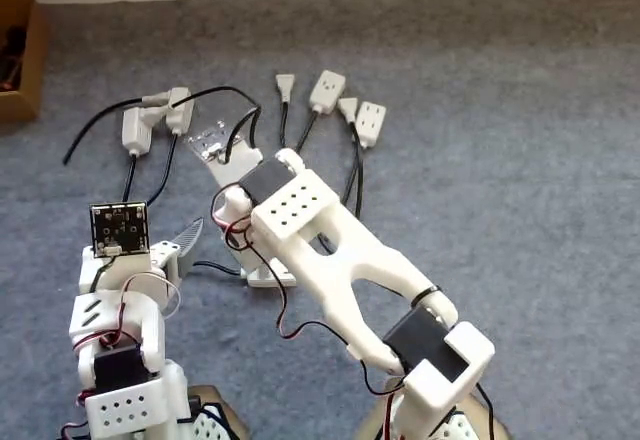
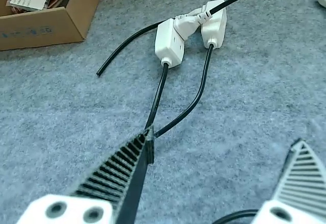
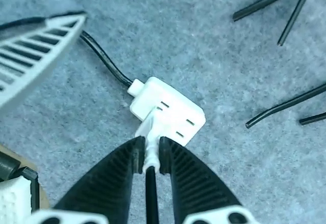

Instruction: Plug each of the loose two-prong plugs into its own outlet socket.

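Left arm [image 1: 118, 355] sits folded near its base, the left gripper [image 2: 224, 137] low with jaws spread wide. Right arm [image 1: 345, 260] stretches forward across the middle, wrist apparently pitched down, the right gripper [image 3: 150, 145] clamped on a plug [image 3: 149, 130].

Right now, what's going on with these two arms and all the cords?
The right tool is shut on a plug and holds it against an outlet; I cannot tell whether the prongs are in. The left tool hangs open, holding nothing. Farther back, two loose plugs lie beside two free outlets. A third plug looks joined to its own socket.
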Robot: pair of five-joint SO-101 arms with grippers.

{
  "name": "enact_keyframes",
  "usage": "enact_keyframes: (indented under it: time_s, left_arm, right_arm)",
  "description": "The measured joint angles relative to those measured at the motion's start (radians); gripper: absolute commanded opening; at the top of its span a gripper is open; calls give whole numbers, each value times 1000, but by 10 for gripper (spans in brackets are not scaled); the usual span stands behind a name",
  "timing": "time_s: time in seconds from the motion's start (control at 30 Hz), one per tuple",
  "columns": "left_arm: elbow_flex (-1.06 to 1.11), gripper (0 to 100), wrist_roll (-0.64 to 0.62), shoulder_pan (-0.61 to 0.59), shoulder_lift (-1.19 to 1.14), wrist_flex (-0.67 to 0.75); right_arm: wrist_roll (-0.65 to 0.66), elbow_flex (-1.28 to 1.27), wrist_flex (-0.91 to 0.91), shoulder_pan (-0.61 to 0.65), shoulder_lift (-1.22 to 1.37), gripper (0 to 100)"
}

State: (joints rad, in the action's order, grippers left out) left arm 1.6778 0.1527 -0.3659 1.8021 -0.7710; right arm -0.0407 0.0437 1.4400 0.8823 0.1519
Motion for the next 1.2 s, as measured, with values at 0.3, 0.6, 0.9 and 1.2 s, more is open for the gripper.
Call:
enact_keyframes:
  time_s: [0.3,0.6,0.9,1.2]
  left_arm:
    - [0,386,0,0,0,0]
    - [0,386,0,0,0,0]
    - [0,386,0,0,0,0]
    - [0,386,0,0,0,0]
  right_arm:
    - [0,0,0,-28,0,8]
    - [8,-3,0,-31,0,8]
    - [8,-40,-72,-29,68,8]
    - [8,-41,-117,-32,132,8]
